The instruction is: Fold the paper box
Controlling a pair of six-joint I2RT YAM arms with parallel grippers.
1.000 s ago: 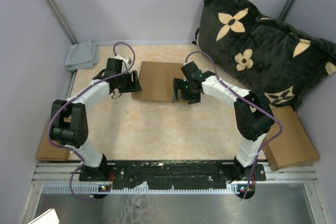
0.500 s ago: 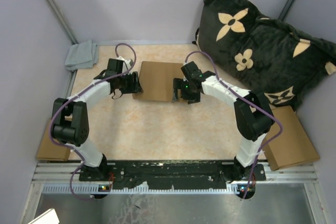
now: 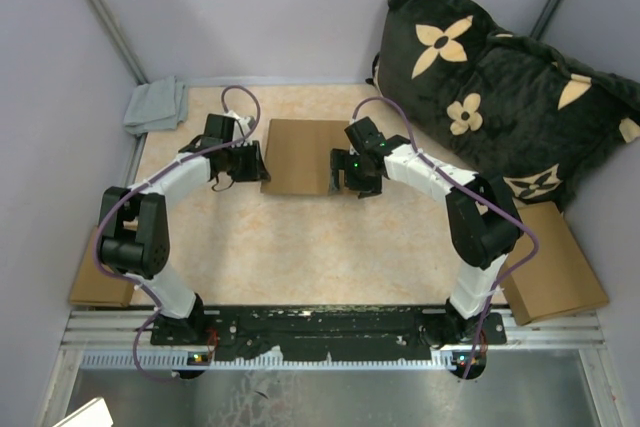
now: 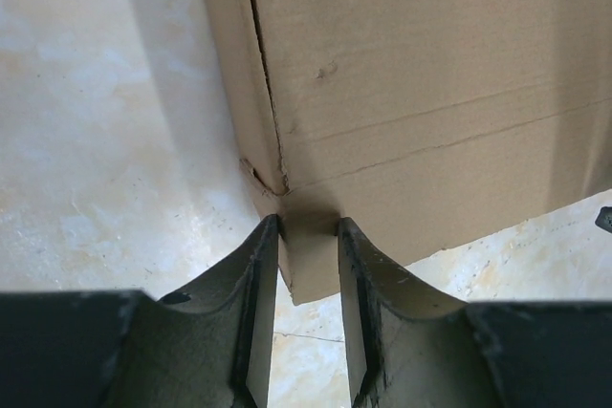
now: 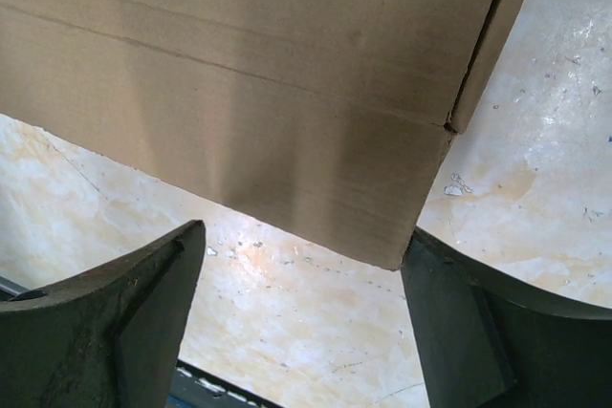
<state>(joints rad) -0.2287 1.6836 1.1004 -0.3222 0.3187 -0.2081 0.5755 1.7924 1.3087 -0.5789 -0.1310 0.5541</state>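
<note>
1. Paper box (image 3: 298, 155): plain brown cardboard, folded up into a shallow closed rectangle. It is lying flat on the counter (image 3: 300, 242) in the upper middle of the top view, between the two grippers.
2. Left gripper (image 3: 254, 161): it is meeting the left edge of the paper box. In the left wrist view its jaws are part open at a lower corner of the cardboard, with a patch of its broad face showing between the two fingers (image 4: 251, 312). A side seam is gaping slightly just above that corner.
3. Right gripper (image 3: 340, 169): it is sitting at the right edge of the paper box. In the right wrist view its jaws are standing spread wide, and a corner of the box (image 5: 239, 74) is showing between them. That corner is lying just beside the right-hand finger (image 5: 459, 322); whether they are touching cannot be told.
4. Counter: a pale, marbled cream-orange surface that is carrying the box and both arms' reach.
5. Grey cloth (image 3: 157, 105): it is lying crumpled at the upper left corner of the counter, well apart from the box.
6. Black cushion (image 3: 500, 87): printed with cream flower shapes, it is filling the upper right of the top view.
7. Second brown box (image 3: 555, 262): it is resting at the lower right, beside the right arm.
8. Flat cardboard piece (image 3: 95, 285): it is lying at the left edge, near the left arm's elbow.
</note>
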